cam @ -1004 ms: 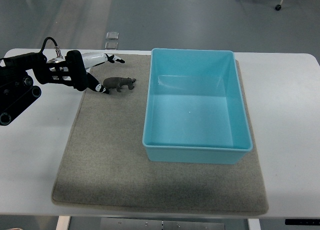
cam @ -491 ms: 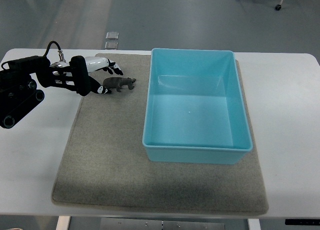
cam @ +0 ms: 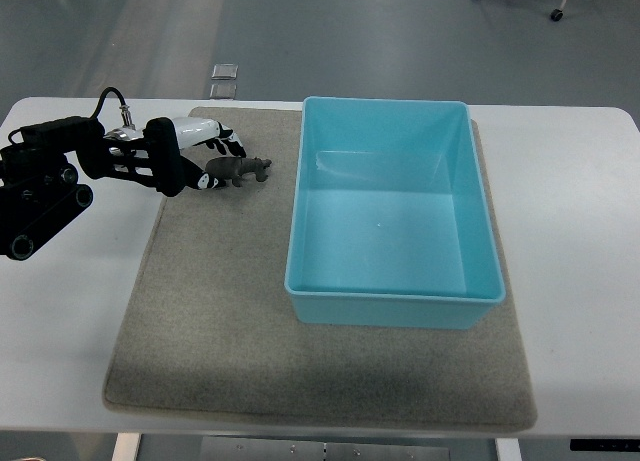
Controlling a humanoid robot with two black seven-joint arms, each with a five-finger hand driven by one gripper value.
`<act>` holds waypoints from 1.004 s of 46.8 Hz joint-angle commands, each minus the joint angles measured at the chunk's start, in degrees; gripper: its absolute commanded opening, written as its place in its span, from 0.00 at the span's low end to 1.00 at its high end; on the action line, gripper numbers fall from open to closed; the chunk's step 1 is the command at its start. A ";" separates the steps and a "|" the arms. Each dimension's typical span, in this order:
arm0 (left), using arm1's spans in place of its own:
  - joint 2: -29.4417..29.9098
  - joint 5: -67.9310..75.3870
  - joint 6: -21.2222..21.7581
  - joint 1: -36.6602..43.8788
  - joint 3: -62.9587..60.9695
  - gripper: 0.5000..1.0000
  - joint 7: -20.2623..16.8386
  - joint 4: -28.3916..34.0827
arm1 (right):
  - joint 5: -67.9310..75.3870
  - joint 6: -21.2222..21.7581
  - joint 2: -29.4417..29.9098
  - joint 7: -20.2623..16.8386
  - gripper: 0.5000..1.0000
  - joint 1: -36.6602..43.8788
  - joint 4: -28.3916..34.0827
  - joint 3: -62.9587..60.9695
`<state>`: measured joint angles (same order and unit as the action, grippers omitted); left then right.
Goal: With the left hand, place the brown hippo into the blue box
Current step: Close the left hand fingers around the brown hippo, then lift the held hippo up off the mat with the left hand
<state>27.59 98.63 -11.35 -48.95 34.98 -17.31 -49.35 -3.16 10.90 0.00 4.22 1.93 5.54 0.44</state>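
The left robot hand (cam: 205, 153), fingers spread, touches the brown hippo (cam: 240, 169) on the mat (cam: 220, 311), left of the blue box (cam: 392, 216).

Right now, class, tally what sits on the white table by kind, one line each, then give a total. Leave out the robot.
Grey felt mat: 1
Blue box: 1
Brown hippo: 1
Total: 3
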 commanded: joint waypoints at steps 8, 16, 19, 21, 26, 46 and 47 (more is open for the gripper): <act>0.00 0.07 0.02 0.00 0.00 0.14 0.17 -0.04 | 0.00 0.00 0.00 0.00 0.87 0.00 0.00 0.00; 0.00 0.07 0.02 0.00 0.00 0.00 0.26 -0.04 | 0.00 0.00 0.00 0.00 0.87 0.00 0.00 0.00; 0.00 0.07 0.02 0.00 0.00 0.00 0.26 -0.04 | 0.00 0.00 0.00 0.00 0.87 0.00 0.00 0.00; 0.09 -0.02 0.02 0.00 0.00 0.00 0.26 -0.04 | 0.00 0.00 0.00 0.00 0.87 0.00 0.00 0.00; 0.09 -0.11 0.02 0.00 0.00 0.00 0.26 -0.04 | 0.00 0.00 0.00 0.00 0.87 0.00 0.00 0.00; 0.62 -3.18 0.02 -2.99 2.11 0.00 0.43 -0.92 | 0.00 0.00 0.00 0.00 0.87 0.00 0.00 0.00; 0.71 -3.27 -0.07 -3.25 2.46 0.00 0.43 -0.92 | 0.00 0.00 0.00 0.00 0.87 0.00 0.00 0.00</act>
<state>28.06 95.93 -11.40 -51.35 36.61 -16.87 -50.20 -3.16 10.90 0.00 4.22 1.93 5.54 0.44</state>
